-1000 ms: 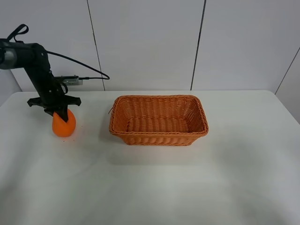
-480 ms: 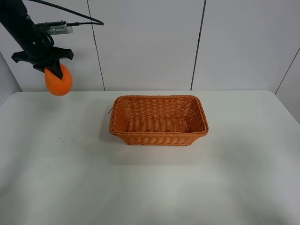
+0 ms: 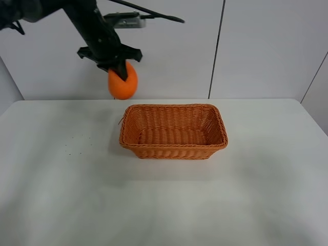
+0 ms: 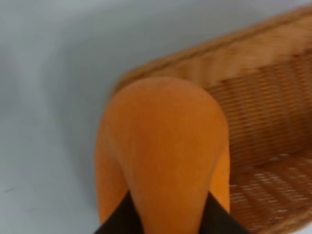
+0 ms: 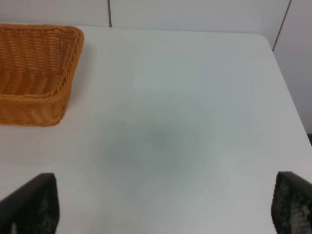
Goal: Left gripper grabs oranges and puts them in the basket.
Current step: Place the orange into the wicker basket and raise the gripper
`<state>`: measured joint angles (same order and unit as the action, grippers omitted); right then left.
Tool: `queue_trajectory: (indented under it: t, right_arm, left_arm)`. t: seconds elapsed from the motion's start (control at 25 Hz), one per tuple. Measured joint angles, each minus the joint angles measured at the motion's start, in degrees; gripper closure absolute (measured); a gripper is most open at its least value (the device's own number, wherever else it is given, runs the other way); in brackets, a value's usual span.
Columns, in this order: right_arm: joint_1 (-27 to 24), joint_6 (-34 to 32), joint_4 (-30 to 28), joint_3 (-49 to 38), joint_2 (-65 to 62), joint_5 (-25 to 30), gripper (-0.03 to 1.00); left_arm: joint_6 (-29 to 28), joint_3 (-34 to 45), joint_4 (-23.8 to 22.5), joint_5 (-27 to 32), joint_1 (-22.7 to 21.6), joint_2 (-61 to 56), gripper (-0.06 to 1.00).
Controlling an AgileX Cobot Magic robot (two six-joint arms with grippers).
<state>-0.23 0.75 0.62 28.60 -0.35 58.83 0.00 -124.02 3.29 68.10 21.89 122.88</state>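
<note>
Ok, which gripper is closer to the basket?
Left. The left gripper holds the orange in the air by the basket, at its rear left corner; the right gripper, jaws open, sits farther off over the table.

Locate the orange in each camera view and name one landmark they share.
Exterior high: orange upper left of centre, held aloft by the left gripper, near the basket's left end.
Left wrist: orange fills the centre, close up.
Right wrist: not in it.
Shared landmark: the basket, seen in all three.
</note>
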Motion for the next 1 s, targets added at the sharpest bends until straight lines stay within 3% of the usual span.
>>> queue_trajectory:
  t: [0.16,0.32,0.44,0.6,0.68,0.84,1.0]
  right_arm:
    - [0.0,0.0,0.0,0.0,0.0,0.0,0.27]
    - [0.0,0.0,0.0,0.0,0.0,0.0,0.27]
    - [0.0,0.0,0.0,0.0,0.0,0.0,0.27]
    - [0.0,0.0,0.0,0.0,0.0,0.0,0.27]
    - [0.0,0.0,0.0,0.0,0.0,0.0,0.27]
    - [0.0,0.0,0.0,0.0,0.0,0.0,0.27]
    - [0.0,0.0,0.0,0.0,0.0,0.0,0.27]
  left_arm:
    - [-0.6,-2.0,0.1,-0.3,6.0,4.6,0.72]
    - [-0.7,-2.2,0.1,-4.5,10.5,9.5,0.72]
    - [-0.7,-2.2,0.1,-8.4,12.5,13.1,0.72]
    - [-0.7,-2.2,0.0,-9.2,12.8,16.6,0.70]
    - [-0.7,-2.2,-0.3,-8.8,12.8,17.4,0.58]
    - [-0.7,-2.2,-0.5,-7.5,12.8,17.7,0.18]
    - [-0.7,-2.2,-0.5,-7.2,12.8,17.7,0.07]
